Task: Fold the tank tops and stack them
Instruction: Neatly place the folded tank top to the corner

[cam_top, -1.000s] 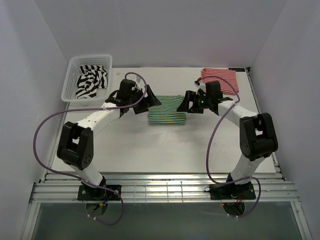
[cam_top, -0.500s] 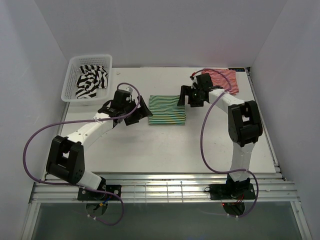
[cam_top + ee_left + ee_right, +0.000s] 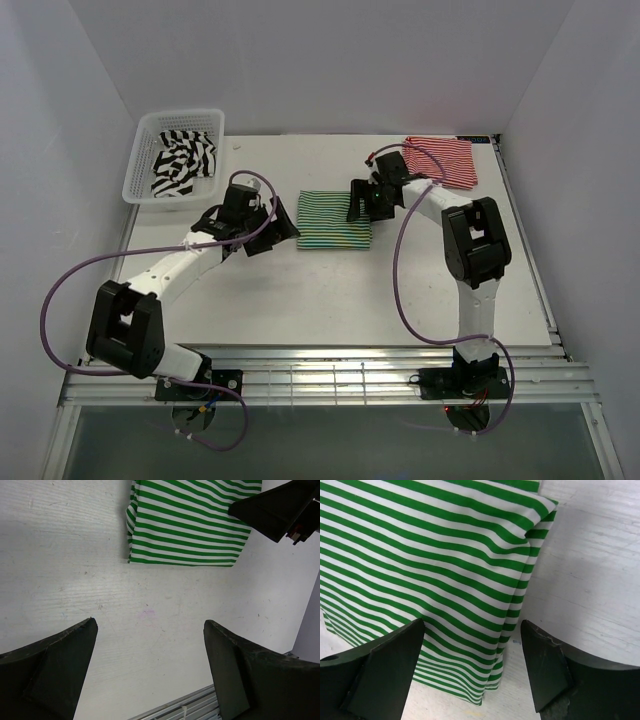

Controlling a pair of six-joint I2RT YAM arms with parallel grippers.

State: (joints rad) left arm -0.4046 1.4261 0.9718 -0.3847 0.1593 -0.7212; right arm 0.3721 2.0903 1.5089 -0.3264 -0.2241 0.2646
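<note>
Left gripper (image 3: 272, 228): jaws wide apart, holding nothing, over bare table (image 3: 300, 300) just left of the folded green-and-white tank top (image 3: 333, 222) at mid-table. Right gripper (image 3: 360, 200): jaws also apart, over that top's right edge, not clamped. Red-and-white tank top (image 3: 445, 160) lies folded, far right. Black-and-white tank top (image 3: 183, 165) is crumpled in the white mesh basket (image 3: 180, 114), far left.

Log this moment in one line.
green-striped tank top: folded, centre | right gripper: open over its right edge | left gripper: open, empty | red-striped tank top: folded, far right | black-and-white tank top: crumpled in basket
</note>
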